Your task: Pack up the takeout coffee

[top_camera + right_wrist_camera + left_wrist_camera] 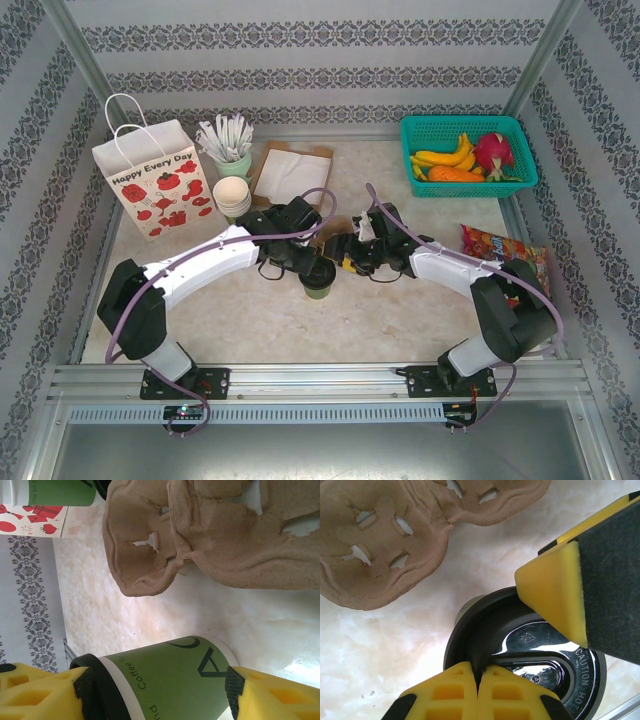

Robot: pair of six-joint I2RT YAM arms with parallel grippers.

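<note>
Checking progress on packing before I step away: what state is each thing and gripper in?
Cup: upright, lid on.
Carrier: visible wells empty.
Bag: upright.
Basket: holding fruit.
Left gripper: shut, at the lid.
Right gripper: open, astride the cup.

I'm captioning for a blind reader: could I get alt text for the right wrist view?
A green coffee cup with a black lid appears sideways between the right gripper's two yellow fingers. Behind it, a brown pulp cup carrier rests on a pale marble table.
</note>
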